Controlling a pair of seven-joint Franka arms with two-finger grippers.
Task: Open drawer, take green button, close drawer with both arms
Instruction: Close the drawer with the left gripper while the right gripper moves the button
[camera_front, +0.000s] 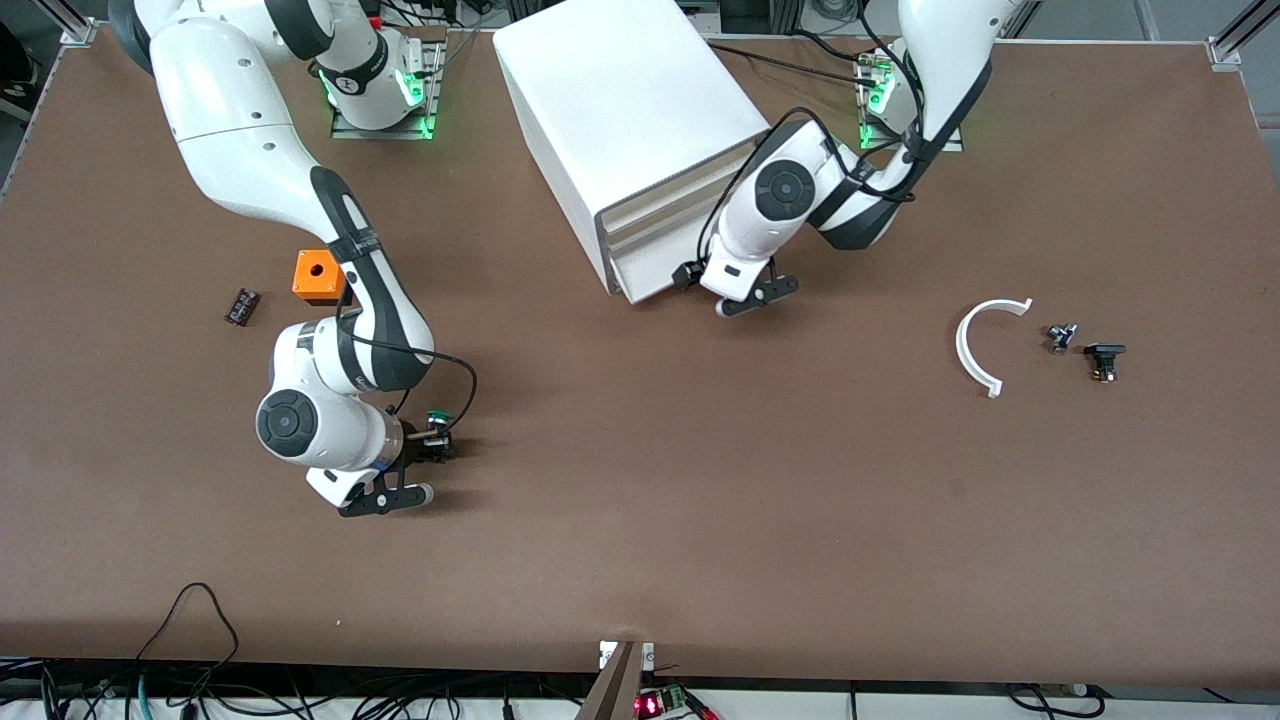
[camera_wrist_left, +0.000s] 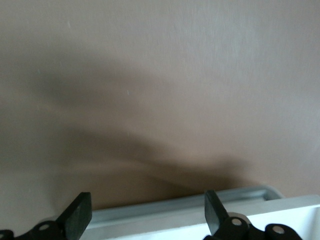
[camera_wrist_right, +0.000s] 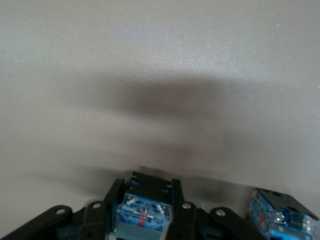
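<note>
While the right gripper (camera_front: 432, 447) stays out of use for the cabinet, it is clamped on the green-capped button (camera_front: 437, 420) low over bare table (camera_front: 700, 520) toward the right arm's end. Left gripper (camera_front: 757, 292), fingers spread and holding nothing, sits at the cabinet (camera_front: 630, 120) front, where all 3 drawers (camera_front: 655, 245) look shut.

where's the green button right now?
Front view: the green button is clamped in the right claw, over bare table toward the right arm's end, with the orange box its nearest neighbour.
</note>
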